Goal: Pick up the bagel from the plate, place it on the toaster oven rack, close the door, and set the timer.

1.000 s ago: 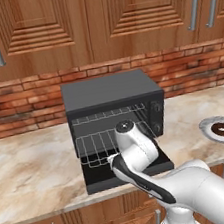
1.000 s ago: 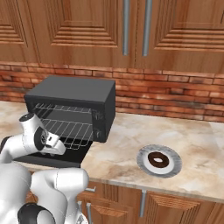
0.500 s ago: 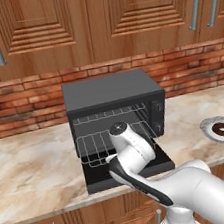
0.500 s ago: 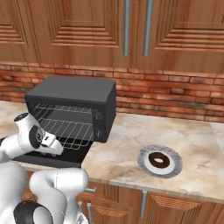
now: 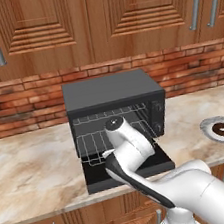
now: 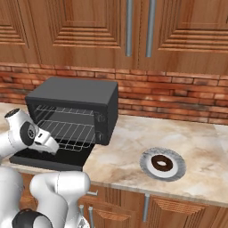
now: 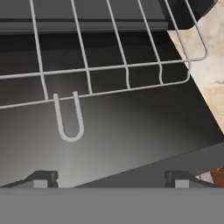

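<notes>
The dark brown bagel lies in the middle of the white plate on the counter, well to the right of the toaster oven. The oven's black door hangs fully open and flat. The wire toaster oven rack is slid partway out over it, bare, its front loop showing. My gripper hovers over the door's front, just before the loop, open with nothing between its fingers.
Marble counter runs both sides of the oven, backed by a brick wall with wooden cabinets above. The oven's knobs sit on its right front panel. My arm's wrist blocks part of the rack in the left base view.
My hand has drawn back slightly to the left, away from the rack's front loop, and its fingers have spread apart. Bagel, plate, door and rack have stayed put.
</notes>
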{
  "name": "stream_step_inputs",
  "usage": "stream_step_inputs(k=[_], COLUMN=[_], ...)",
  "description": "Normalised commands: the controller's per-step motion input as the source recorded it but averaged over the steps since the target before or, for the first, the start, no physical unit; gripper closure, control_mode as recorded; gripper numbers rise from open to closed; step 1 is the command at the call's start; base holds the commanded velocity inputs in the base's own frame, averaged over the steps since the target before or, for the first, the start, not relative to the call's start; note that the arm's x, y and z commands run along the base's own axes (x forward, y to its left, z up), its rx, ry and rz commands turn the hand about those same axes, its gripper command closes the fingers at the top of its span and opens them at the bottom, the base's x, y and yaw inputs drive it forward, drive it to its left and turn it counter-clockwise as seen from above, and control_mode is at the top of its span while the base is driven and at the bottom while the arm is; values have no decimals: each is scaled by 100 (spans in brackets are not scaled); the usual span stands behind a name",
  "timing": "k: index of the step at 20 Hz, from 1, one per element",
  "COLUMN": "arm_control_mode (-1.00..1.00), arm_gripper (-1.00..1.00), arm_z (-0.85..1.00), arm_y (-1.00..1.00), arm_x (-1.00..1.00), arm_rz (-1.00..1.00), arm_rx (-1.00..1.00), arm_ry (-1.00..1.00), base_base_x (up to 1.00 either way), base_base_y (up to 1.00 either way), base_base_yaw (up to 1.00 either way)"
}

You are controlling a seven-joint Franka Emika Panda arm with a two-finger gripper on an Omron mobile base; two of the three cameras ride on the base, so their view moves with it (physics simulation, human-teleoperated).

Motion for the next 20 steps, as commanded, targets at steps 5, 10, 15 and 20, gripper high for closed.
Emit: stream_step_inputs(k=[5, 10, 15, 20], arm_control_mode=[-100, -100, -100, -100], arm_gripper=[-100, -100, -100, -100], arm_z=[19, 50, 71, 39], arm_y=[5, -7, -37, -57], arm_x=[-19, -32, -19, -34], arm_rz=[0, 0, 0, 0], arm_rx=[13, 15, 5, 0], arm_ry=[-6, -7, -5, -1], base_base_x=[0, 0, 0, 0], base_base_y=[0, 0, 0, 0], base_base_yaw=[0, 0, 0, 0])
